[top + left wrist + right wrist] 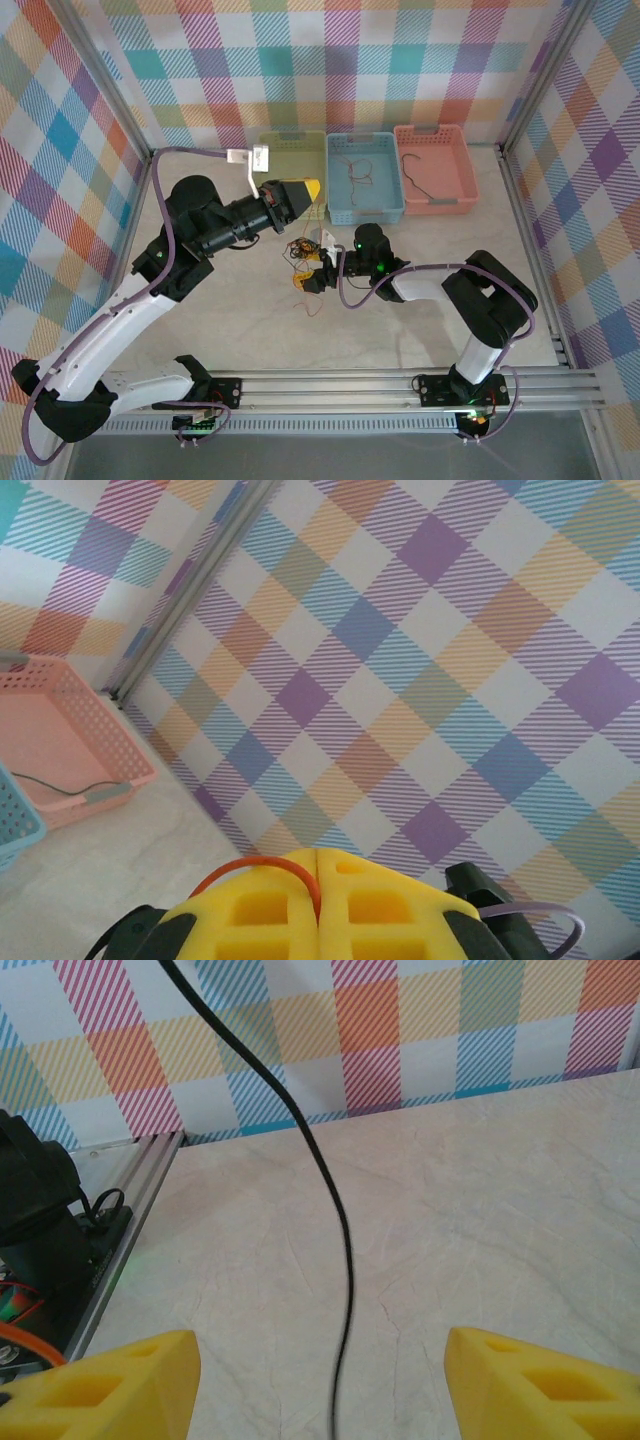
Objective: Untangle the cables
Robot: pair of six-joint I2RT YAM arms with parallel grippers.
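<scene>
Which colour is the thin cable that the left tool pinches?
Red-orange. The cable shows best in the left wrist view, pinched in the left tool.

We look down on the bench [250,330] from above-behind; left wrist faces a wall [420,680], sharing the pink basket [60,740]; right wrist skims the bench.

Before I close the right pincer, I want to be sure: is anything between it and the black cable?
Nothing visible stands in the way. In the right wrist view the black cable runs down through the gap of the open right pincer, untouched on either side, with the table behind it.
</scene>
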